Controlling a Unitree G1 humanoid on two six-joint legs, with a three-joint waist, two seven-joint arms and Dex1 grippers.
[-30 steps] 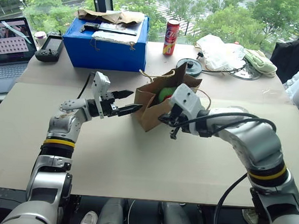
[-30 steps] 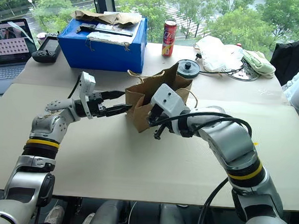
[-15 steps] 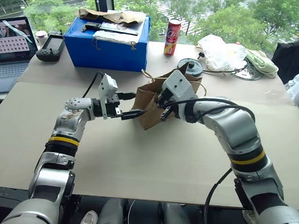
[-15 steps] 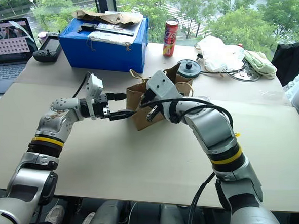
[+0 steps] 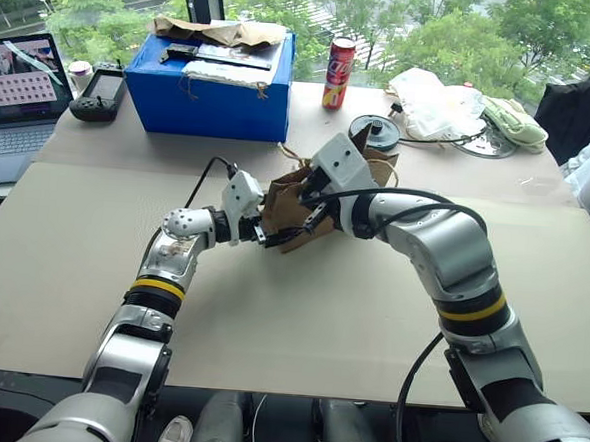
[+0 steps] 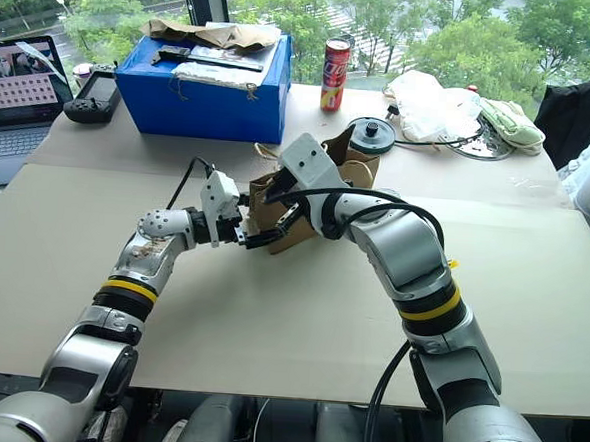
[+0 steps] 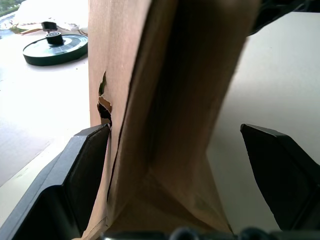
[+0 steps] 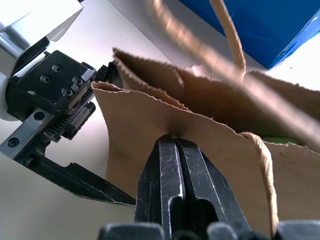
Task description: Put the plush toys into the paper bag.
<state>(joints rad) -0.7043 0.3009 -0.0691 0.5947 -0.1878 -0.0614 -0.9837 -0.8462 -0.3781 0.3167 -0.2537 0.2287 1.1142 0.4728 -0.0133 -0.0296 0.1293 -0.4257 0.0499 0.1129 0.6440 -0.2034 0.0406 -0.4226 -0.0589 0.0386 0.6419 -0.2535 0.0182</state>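
Brown paper bag stood mid-table, left claw spread wide astride its side fold, right claw pressed together against its rim, torn hole visible at left wrist.

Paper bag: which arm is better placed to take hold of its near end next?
Probably the left. The left gripper is open with its fingers either side of the paper bag end. The right gripper is shut, its tips at the bag's upper edge.

Beige desk holding several items.
On it: paper bag, blue box, red can, laptop.
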